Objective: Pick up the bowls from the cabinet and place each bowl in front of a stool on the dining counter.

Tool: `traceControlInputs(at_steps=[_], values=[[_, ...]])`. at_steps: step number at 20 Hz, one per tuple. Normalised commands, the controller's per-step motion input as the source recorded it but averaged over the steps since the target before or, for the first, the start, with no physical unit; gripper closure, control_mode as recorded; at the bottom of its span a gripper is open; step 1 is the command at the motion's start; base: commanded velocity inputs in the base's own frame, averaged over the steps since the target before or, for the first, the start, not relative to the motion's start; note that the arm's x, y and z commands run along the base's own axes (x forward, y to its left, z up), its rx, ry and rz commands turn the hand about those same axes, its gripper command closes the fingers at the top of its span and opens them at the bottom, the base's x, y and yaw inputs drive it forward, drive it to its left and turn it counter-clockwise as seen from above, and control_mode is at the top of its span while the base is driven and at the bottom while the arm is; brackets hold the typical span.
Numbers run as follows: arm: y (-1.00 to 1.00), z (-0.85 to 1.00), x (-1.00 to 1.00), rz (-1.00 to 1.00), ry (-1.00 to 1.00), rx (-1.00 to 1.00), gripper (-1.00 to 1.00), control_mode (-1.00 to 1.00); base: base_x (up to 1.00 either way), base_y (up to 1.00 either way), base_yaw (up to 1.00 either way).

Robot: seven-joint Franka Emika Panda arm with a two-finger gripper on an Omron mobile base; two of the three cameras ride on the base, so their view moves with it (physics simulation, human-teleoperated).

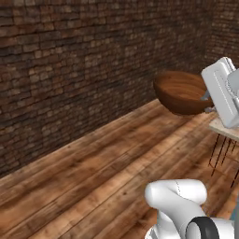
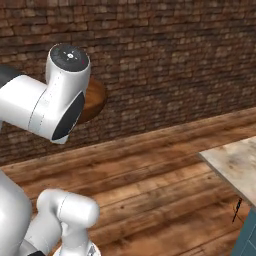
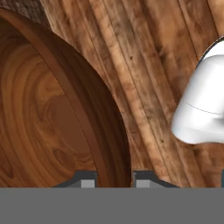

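Here the wooden bowl's [image 3: 48,118] rim sits clamped between the gripper's [image 3: 113,180] fingertips.

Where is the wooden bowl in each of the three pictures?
Left base view: bowl upper right, lifted above the floor.
Right base view: upper left, its edge peeking from behind the arm.
Hand view: left half, rim between the fingertips.
Shared landmark: brick wall.
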Motion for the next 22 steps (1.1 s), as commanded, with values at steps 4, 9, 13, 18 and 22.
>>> traceControlInputs(at_steps=[4,9,13,18,22], values=[[0.0,0.0,0.0,0.0,0.0,0.0,1.0,1.0,1.0,0.96,-0.19],[0.0,0.0,0.0,0.0,0.0,0.0,1.0,1.0,0.74,0.9,-0.47],[0.0,0.0,0.0,0.0,0.0,0.0,1.0,1.0,0.19,0.76,-0.73],[0.0,0.0,0.0,0.0,0.0,0.0,1.0,1.0,0.18,0.8,-0.72],[0.0,0.0,0.0,0.0,0.0,0.0,1.0,1.0,0.21,0.84,-0.68]])
